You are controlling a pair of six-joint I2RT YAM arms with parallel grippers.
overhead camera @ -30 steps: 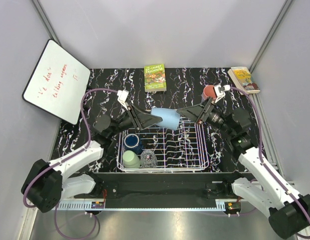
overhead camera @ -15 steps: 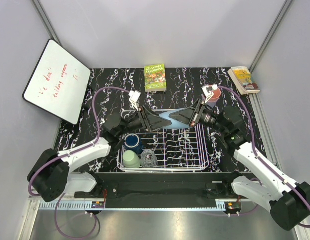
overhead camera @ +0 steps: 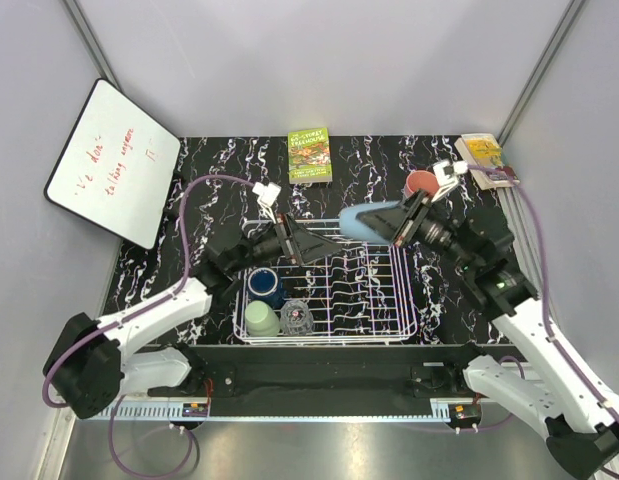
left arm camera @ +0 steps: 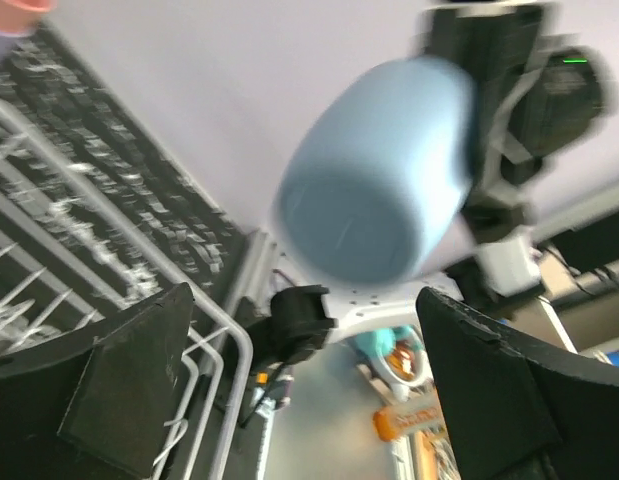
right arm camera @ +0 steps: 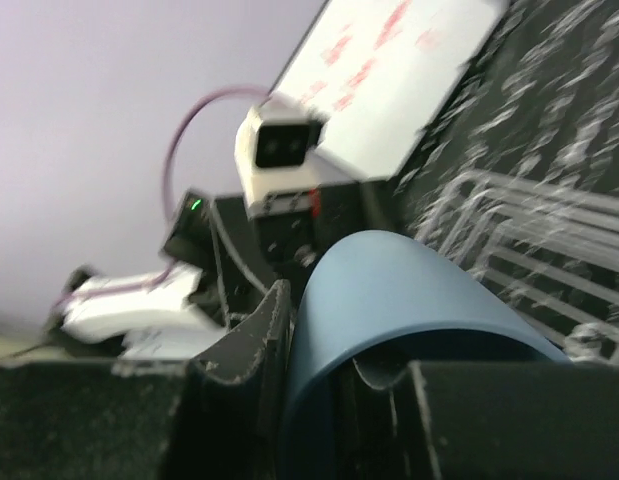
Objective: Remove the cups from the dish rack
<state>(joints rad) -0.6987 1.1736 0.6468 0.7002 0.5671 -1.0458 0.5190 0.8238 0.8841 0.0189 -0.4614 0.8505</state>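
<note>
Handed across within the last second, the light blue plastic tumbler (overhead camera: 367,222) has left the left gripper (overhead camera: 339,243), whose jaws now stand wide apart and empty. It lies on its side in the clamped right gripper (overhead camera: 394,222), held in the air over the far edge of the white wire dish rack (overhead camera: 384,300). From overhead, a dark blue tumbler (overhead camera: 264,283), a pale green tumbler (overhead camera: 259,318) and a clear glass (overhead camera: 296,316) sit in the rack's left end. A salmon pink tumbler (overhead camera: 421,183) stands on the black marbled table (overhead camera: 209,170) beyond the rack's far right corner. Only the left wrist view shows the blue tumbler's closed base (left arm camera: 374,185) facing the spread fingers (left arm camera: 129,385), clear of both. Only the right wrist view shows its rim (right arm camera: 389,290) arching over the closed jaws, one finger (right arm camera: 239,350) pressed to the outside of the wall, with the whiteboard (right arm camera: 389,80) behind.
</note>
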